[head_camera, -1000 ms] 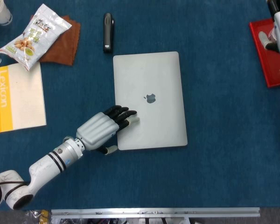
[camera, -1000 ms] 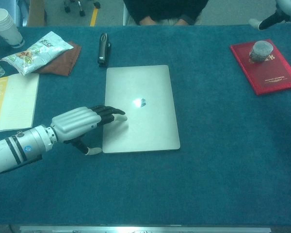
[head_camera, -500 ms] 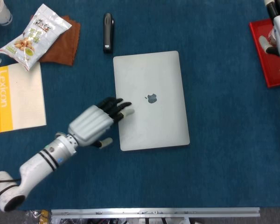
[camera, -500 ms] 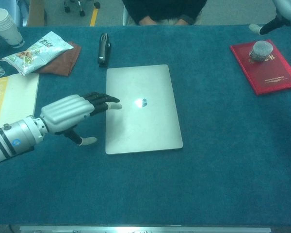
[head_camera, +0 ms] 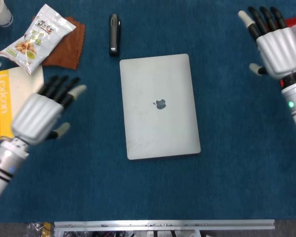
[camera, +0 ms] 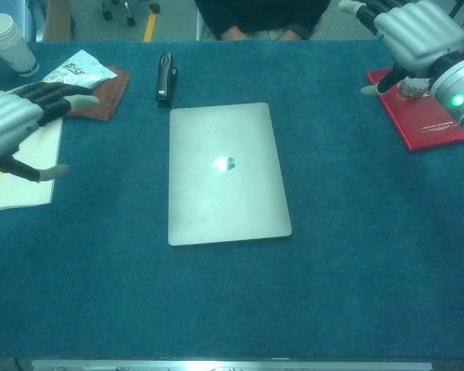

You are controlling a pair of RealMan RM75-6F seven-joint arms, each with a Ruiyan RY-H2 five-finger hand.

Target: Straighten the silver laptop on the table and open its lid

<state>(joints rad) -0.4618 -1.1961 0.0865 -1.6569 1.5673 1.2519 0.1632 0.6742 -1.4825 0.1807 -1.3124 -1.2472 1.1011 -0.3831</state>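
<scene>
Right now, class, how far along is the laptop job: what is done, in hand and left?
Done: the silver laptop lies roughly square to the table edge. In hand: nothing; the left robot hand and right robot hand hover off to either side, fingers spread, touching nothing. Left: the lid is closed and needs opening.

Item: silver laptop (head_camera: pixel 159 105), rectangular, matte finish, dark logo at centre of lid.
Lid state: closed, lying flat.
Pose: long edges run toward and away from the robot, close to square with the table (head_camera: pixel 227 163) edge.
Location: near the centre of the table, resting on its blue surface.
Contact: untouched by either hand.
</scene>
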